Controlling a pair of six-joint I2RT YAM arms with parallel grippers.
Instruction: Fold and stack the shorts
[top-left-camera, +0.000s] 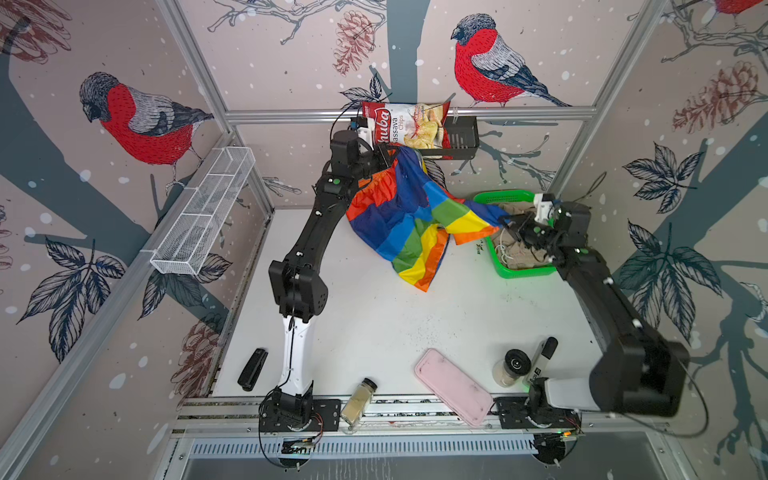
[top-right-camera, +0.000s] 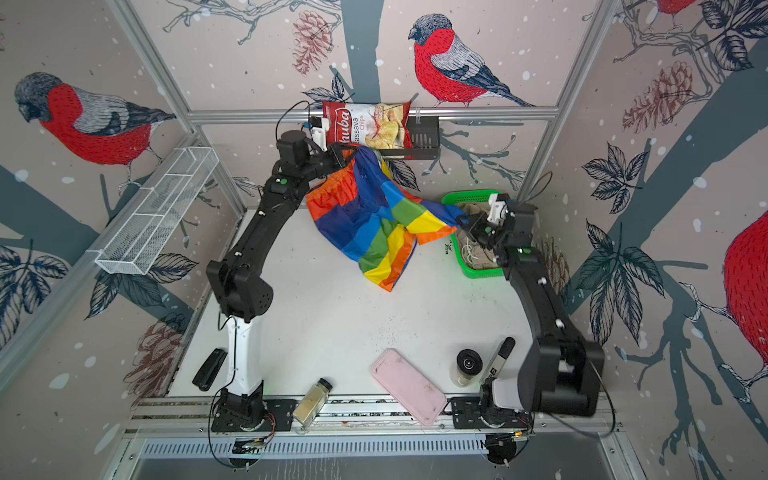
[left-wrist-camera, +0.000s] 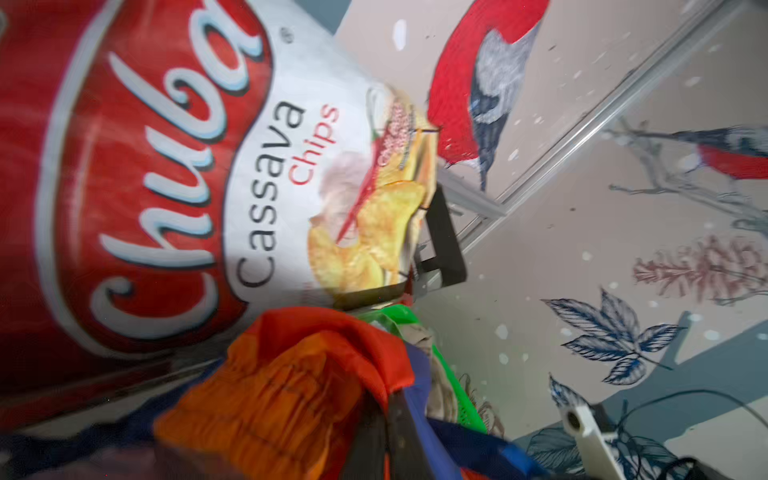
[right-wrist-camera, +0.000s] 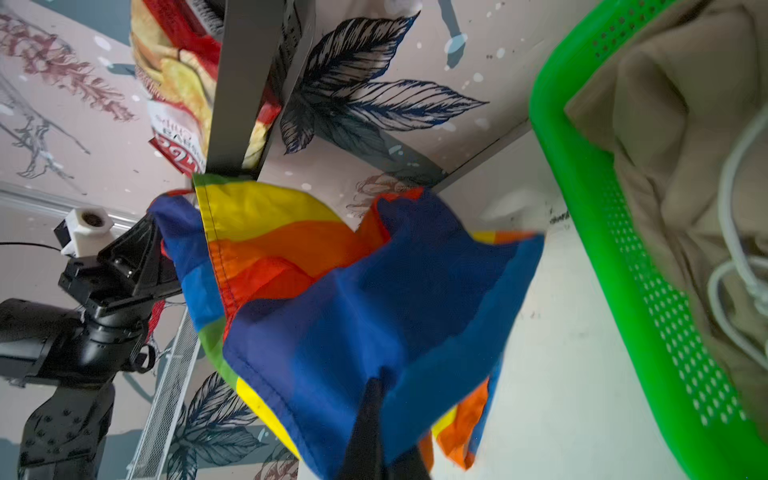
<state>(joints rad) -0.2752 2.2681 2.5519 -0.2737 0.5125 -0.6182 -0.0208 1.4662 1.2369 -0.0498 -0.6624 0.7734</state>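
**Rainbow shorts strung between both arms**

The rainbow shorts (top-left-camera: 407, 220) are up in the air at the back of the table (top-left-camera: 374, 332), stretched like a banner, with one leg drooping down to the surface. The left tool (top-left-camera: 388, 162) is pinched shut on the gathered orange waistband, high up. The right tool (top-left-camera: 510, 222) is clamped tight on a blue hem corner, lower down, over the green basket (top-left-camera: 523, 272). In that basket lie the beige shorts (top-left-camera: 519, 257), crumpled, with a white cord on top.

Right behind the left tool, a bag of cassava chips (top-left-camera: 405, 124) sits in a black wall rack (top-left-camera: 461, 137), very close to the raised fabric. Along the front edge lie a black stapler (top-left-camera: 252, 369), a spice jar (top-left-camera: 358, 400), a pink case (top-left-camera: 453, 386), a black-lidded jar (top-left-camera: 513, 365) and a marker (top-left-camera: 542, 359), all well apart from the shorts.
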